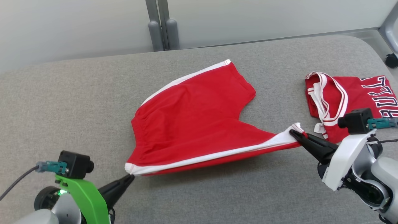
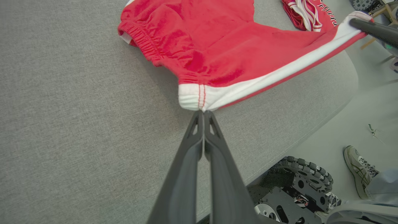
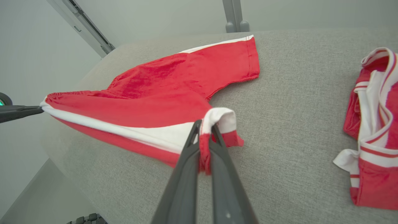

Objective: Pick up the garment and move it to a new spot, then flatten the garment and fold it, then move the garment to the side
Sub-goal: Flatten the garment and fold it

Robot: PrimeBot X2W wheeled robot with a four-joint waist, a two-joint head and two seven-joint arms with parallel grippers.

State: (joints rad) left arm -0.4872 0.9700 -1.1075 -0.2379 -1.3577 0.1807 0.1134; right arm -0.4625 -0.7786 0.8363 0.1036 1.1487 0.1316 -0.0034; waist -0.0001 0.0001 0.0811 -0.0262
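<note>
The garment (image 1: 199,115) is a pair of red shorts with white side stripes, spread over the middle of the grey table (image 1: 77,102). My left gripper (image 1: 132,177) is shut on its waistband corner at the near left, seen close up where the white band (image 2: 194,98) meets the left gripper (image 2: 203,112). My right gripper (image 1: 292,132) is shut on the leg hem at the right; the hem (image 3: 220,119) folds over the right gripper (image 3: 205,124). The near edge of the shorts (image 3: 140,93) hangs stretched and slightly lifted between both grippers, while the far leg lies on the table.
A red jersey (image 1: 351,99) with white trim and dark lettering lies folded at the right side of the table, also the jersey (image 3: 376,130) near my right gripper. In the left wrist view a person's shoe (image 2: 359,169) and the robot's wheeled base (image 2: 298,186) are on the floor past the table edge.
</note>
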